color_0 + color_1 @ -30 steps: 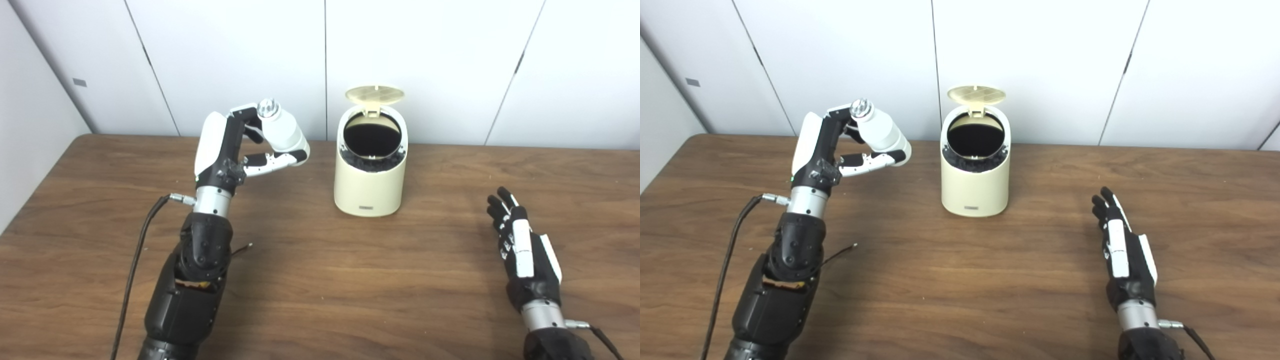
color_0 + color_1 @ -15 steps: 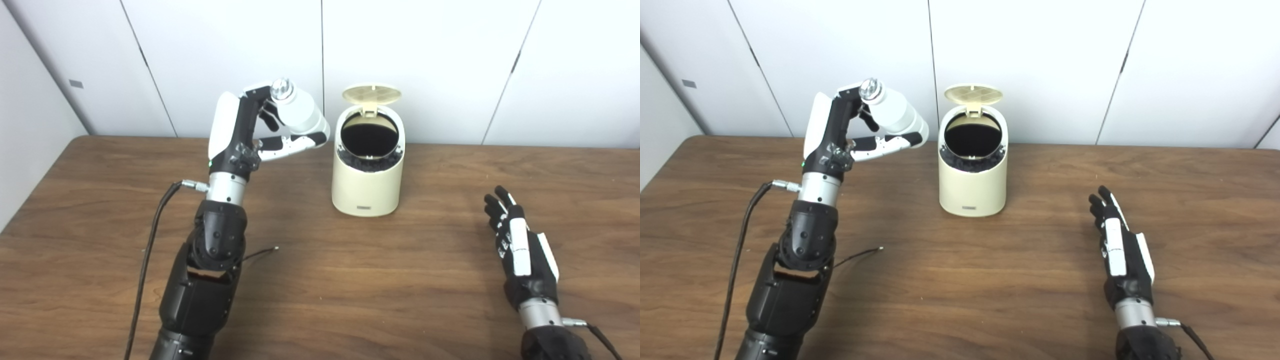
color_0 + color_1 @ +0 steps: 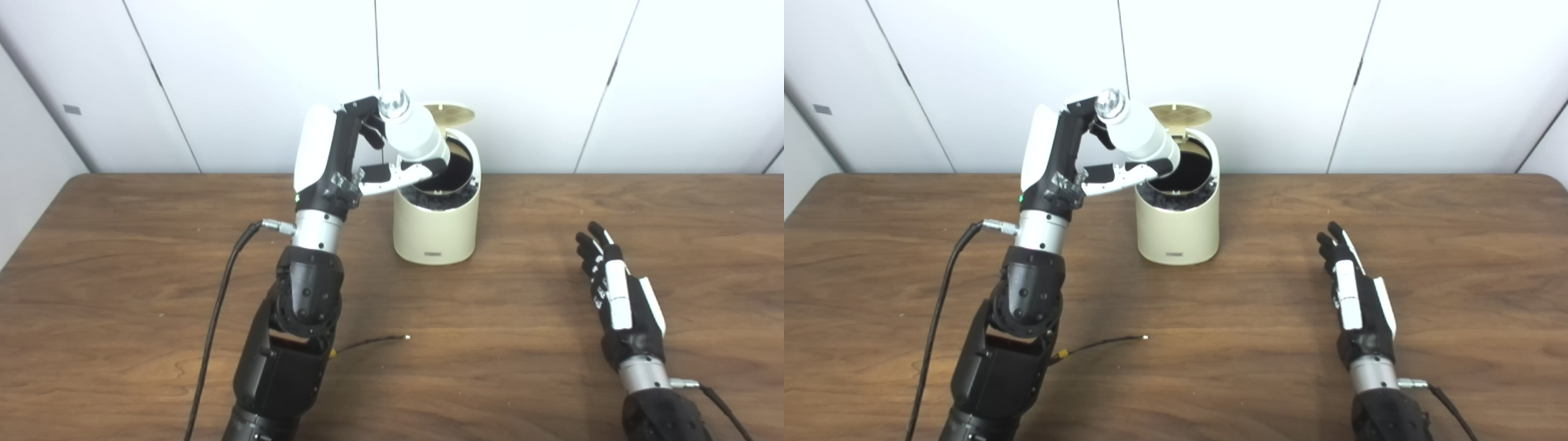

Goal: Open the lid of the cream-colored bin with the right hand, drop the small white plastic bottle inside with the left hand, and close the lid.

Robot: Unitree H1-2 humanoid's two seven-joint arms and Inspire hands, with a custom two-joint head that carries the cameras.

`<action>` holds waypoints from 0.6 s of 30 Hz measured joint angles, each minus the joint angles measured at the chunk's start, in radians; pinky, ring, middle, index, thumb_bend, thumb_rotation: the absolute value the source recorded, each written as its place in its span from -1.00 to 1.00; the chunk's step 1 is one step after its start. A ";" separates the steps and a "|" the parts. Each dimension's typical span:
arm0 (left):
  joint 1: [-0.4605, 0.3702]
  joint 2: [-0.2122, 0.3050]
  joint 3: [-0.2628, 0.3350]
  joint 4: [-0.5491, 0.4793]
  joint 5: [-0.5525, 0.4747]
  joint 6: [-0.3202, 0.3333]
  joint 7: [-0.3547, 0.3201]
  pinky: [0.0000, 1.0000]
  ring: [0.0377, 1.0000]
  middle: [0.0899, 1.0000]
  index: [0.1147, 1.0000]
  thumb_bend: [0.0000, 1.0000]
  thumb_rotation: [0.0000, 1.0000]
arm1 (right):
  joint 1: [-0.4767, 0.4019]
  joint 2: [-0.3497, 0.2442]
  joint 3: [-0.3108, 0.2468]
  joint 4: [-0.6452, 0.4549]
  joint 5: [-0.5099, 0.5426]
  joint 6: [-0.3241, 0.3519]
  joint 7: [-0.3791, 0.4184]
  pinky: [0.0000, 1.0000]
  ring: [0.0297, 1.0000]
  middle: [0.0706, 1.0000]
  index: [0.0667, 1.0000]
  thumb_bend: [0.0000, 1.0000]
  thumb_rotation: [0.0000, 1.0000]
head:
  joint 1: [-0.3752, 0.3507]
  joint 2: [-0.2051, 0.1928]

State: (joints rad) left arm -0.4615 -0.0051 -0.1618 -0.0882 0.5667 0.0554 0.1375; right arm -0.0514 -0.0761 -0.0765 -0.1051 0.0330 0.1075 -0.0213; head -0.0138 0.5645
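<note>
The cream-colored bin [image 3: 436, 226] stands at the back middle of the table with its round lid [image 3: 453, 113] tipped up behind a dark opening. My left hand [image 3: 358, 160] is shut on the small white plastic bottle [image 3: 413, 131], which is tilted with its silver cap up and left. The bottle's lower end overlaps the left rim of the opening. My right hand [image 3: 618, 303] is held open above the table to the right of the bin, holding nothing.
A black cable [image 3: 215, 318] runs from the left wrist down to the table's front edge. A thin loose wire [image 3: 373, 342] sticks out from the left forearm above the wooden table [image 3: 122, 257]. White wall panels stand close behind the bin.
My left hand has carried the bottle right, from well left of the bin to over its left rim. The camera has shifted too. The right hand has stayed above the table.
</note>
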 measured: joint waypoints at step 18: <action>-0.048 0.001 -0.056 0.268 0.082 -0.160 0.163 -0.20 -0.16 -0.24 -0.16 0.05 -1.00 | -0.005 0.018 0.005 0.013 0.013 -0.020 -0.005 0.92 0.88 0.80 0.85 0.10 0.96 | -0.023 -0.012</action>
State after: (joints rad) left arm -0.5099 -0.0036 -0.2177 0.1797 0.6491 -0.1049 0.3001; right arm -0.0565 -0.0580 -0.0712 -0.0918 0.0457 0.0878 -0.0267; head -0.0368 0.5522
